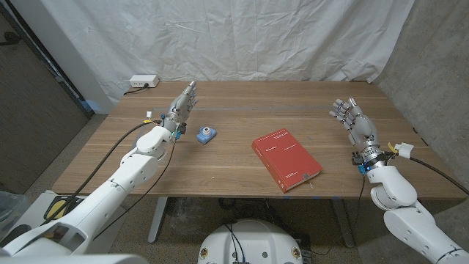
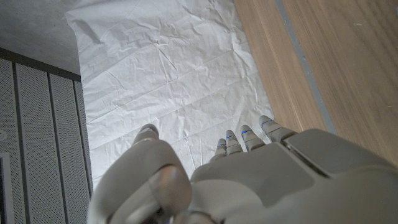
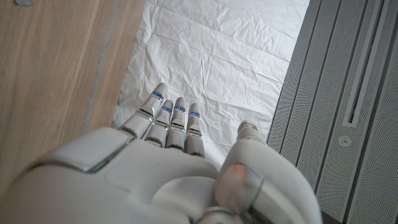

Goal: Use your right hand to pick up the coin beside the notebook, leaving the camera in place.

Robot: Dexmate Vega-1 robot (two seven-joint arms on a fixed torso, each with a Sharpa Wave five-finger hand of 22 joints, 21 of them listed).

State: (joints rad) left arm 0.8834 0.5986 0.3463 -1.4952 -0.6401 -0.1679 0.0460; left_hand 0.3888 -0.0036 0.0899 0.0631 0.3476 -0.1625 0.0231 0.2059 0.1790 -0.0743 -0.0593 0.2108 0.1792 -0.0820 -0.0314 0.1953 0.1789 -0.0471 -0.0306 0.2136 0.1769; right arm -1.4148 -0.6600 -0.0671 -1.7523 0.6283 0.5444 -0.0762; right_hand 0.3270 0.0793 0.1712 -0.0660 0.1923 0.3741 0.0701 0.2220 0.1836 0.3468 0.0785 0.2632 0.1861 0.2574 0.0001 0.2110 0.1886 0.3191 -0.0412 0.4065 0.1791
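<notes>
On the left, the left hand [image 1: 181,105] is held up over the table [image 1: 220,176] with its fingers stretched out and apart, grasping nothing; the left wrist view shows those fingers [image 2: 249,135] reaching toward the white backdrop sheet [image 1: 220,37]. Just beside it, toward the middle, sits the small blue camera [image 1: 207,133], which the task wants left alone. Further right lies the red notebook [image 1: 286,159], set at an angle near the front edge. A tiny speck close to its near corner [image 1: 313,185] may be the coin, but it is too small to be sure. On the right, the right hand [image 1: 354,119] is raised above the table, well apart from the notebook, fingers extended and released, empty; the right wrist view shows the same.

The task looks to be at its very start: the reach has not begun. The next move calls for the right hand to turn palm-down, travel inward and toward the front edge to the notebook's near corner, and lower for a fine pinch on a flat, thin thing, without nudging the notebook. The camera lies far enough off that it runs little risk.
</notes>
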